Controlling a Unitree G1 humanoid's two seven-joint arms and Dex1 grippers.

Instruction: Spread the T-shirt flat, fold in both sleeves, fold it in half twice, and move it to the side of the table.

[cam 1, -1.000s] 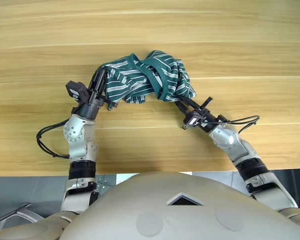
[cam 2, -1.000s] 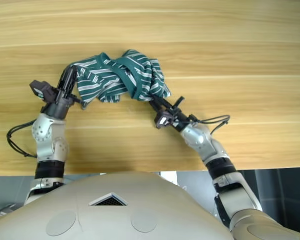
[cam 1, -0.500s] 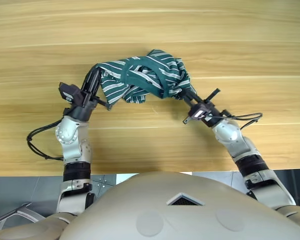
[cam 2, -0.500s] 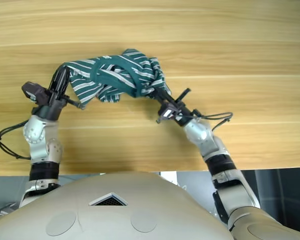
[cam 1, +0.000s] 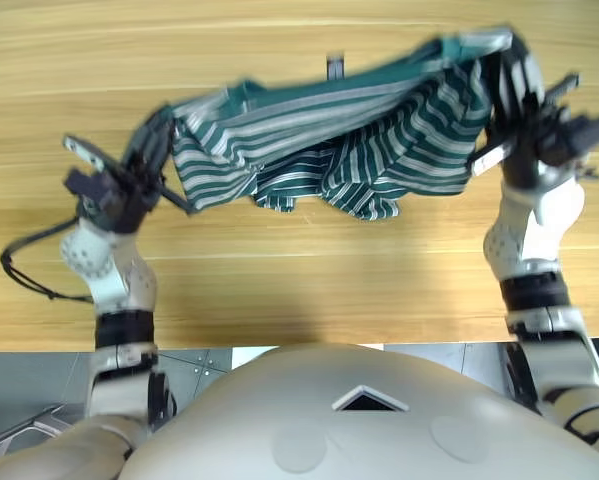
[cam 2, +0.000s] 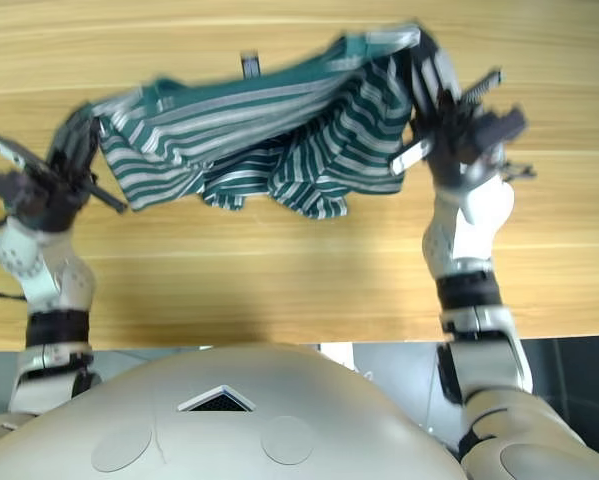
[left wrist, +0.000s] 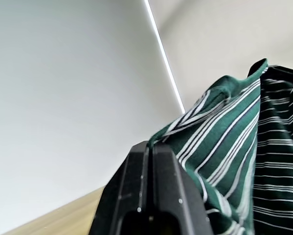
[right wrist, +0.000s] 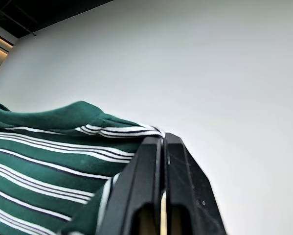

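- Left wrist view: pinching a striped edge of the T-shirt (left wrist: pixel 224 142) in the left gripper (left wrist: pixel 150 148), fingers (left wrist: pixel 135 169) pressed together with no gap.
- Right wrist view: likewise with the right gripper (right wrist: pixel 162 143), clamped closed on another striped edge of the same cloth.
- In the left eye view: hangs raised between both grippers, stretched into a sagging band above the table (cam 1: pixel 279 280), lower folds drooping; cannot tell whether touching the wood.
- Judged light, soft and limp: will bunch, twist and drape wherever unsupported.
- Probably neither fragile nor slippery, yet could creep out of a shallow pinch under a hard tug.
- Best taken by two outer corners or shoulder seams, well apart, then lowered and drawn flat.
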